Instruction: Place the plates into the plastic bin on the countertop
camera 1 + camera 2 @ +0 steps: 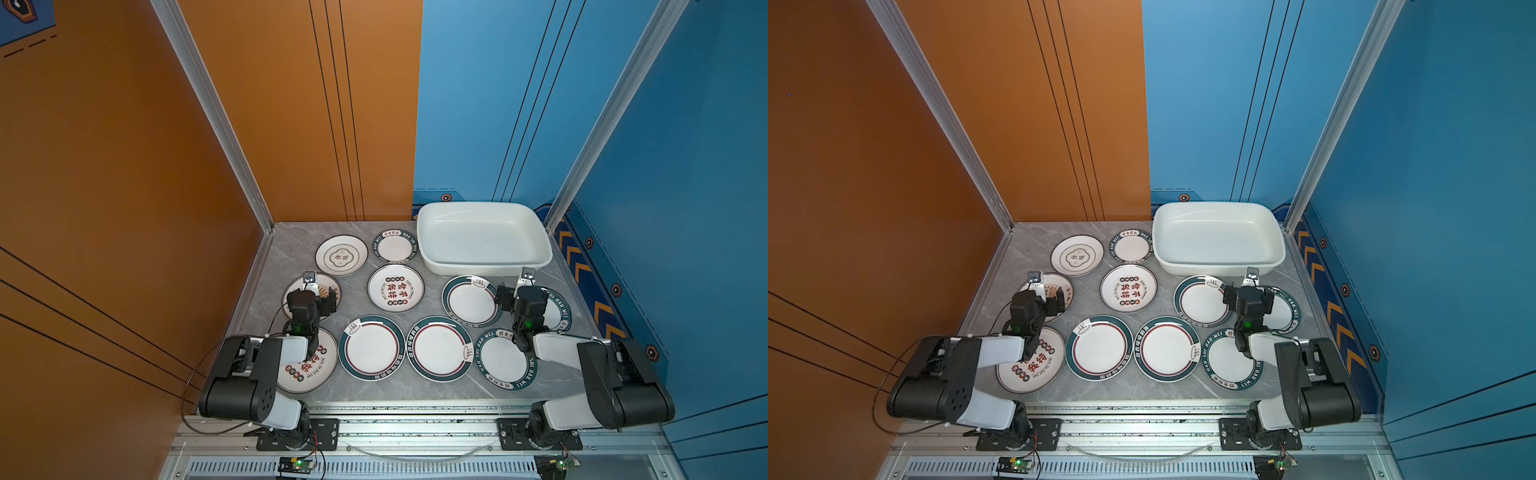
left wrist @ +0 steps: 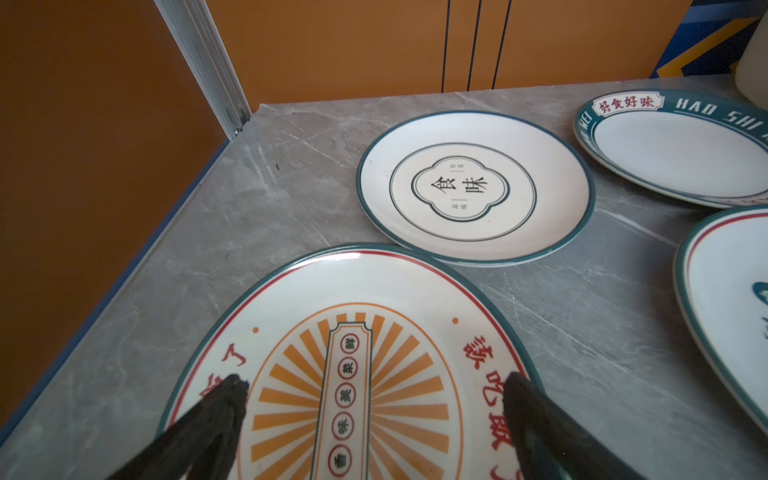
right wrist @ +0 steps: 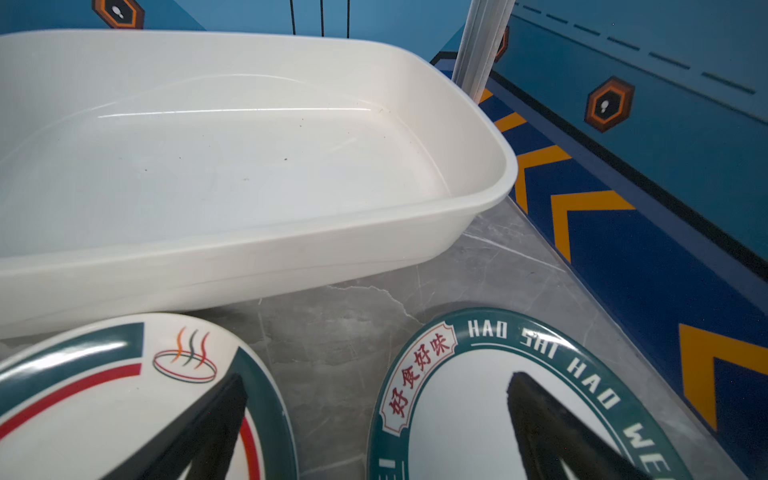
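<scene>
Nearest, the left arm [image 1: 245,382] and right arm [image 1: 623,386] rise from an aluminium rail [image 1: 415,430] along the near edge of the countertop [image 1: 415,388], and they hide a good deal. The left arm covers the far-left part of a cream plate with red characters [image 1: 322,368]. Its wrist blocks most of the sunburst plate [image 1: 296,286] in both top views. The right wrist hides most of a green lettered plate [image 1: 561,311] at the right edge and the right rim of a red-lined plate [image 1: 467,301].

The wrist views fill these gaps. The left wrist view shows the left gripper [image 2: 374,382] spread wide and empty above the sunburst plate, with the quatrefoil plate [image 2: 473,189] just beyond. The right wrist view shows the right gripper [image 3: 376,378] wide apart, holding nothing, one finger over the red-lined plate and one over the lettered plate. Neither finger touches a plate. This view also shows dark specks on the floor of the bin [image 3: 208,270], unseen from above.

The bin stands at the far right. All ten plates [image 1: 395,288] lie flat on the grey veined countertop, left of it or nearer than it. An orange wall [image 1: 104,166] closes the left side and the left half of the far side, a blue wall [image 1: 685,166] the far side's right half and the right.
</scene>
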